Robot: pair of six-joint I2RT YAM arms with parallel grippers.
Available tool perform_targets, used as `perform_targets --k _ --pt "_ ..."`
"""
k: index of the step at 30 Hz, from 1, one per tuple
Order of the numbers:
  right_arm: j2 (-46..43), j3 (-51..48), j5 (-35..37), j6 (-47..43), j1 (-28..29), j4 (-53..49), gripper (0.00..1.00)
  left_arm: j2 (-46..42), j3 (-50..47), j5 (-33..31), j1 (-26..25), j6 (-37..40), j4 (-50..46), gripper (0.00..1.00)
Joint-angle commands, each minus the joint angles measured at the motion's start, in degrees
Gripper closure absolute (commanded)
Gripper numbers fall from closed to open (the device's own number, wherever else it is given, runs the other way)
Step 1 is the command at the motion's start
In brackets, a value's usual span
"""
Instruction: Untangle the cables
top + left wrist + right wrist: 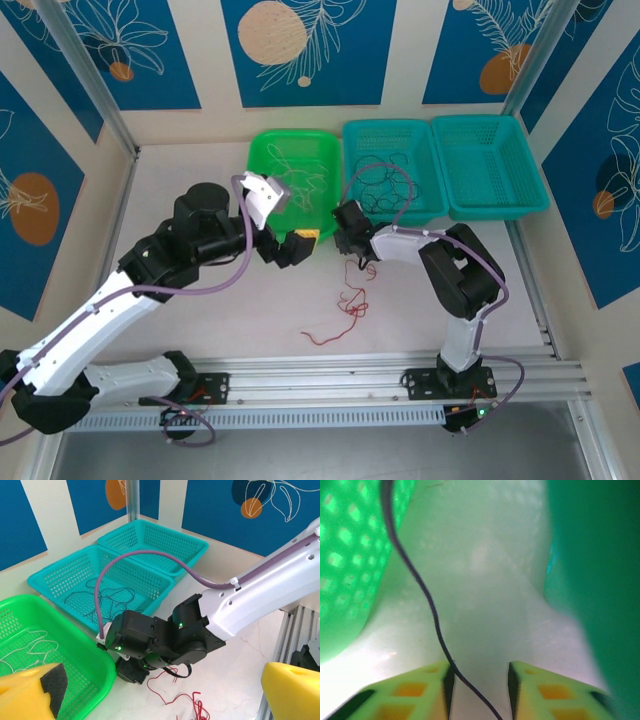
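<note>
Yellow fingers (pixel 410 695) of the right gripper (pixel 480 672) point down at the white table (pixel 250 320), a little apart, with a black cable (pixel 429 605) running between them (not squeezed). A red cable (pixel 196 704) lies right below it. The left gripper (pixel 300 243) leans in beside it, spread wide. Green basket (pixel 290 135) and teal basket (pixel 390 125) sit ahead, under blue walls (pixel 240 80).

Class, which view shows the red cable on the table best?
Top external: the red cable sprawls whole on the table. Left wrist catches some loops, cut by the bottom edge; right wrist, a dark strand.
</note>
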Motion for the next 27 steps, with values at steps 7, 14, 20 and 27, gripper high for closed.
perform_targets --k 7,14,20,27 --pt "-2.1 -3.1 -3.9 0.8 -0.3 -2.5 0.95 -2.5 -2.7 0.1 -0.3 4.9 2.2 0.0" --pt "-14.3 -9.7 -4.6 -1.3 0.0 -0.6 1.0 -5.4 -7.2 0.0 -0.3 10.8 0.8 0.0" --pt "-26.5 -12.4 -9.2 -3.3 -0.4 -0.8 1.0 -9.5 -14.5 5.0 -0.3 14.5 5.2 0.0" --pt "-33.1 -4.3 -16.1 1.6 -10.3 -3.3 1.0 -8.4 -15.1 6.3 -0.3 13.9 6.9 0.0"
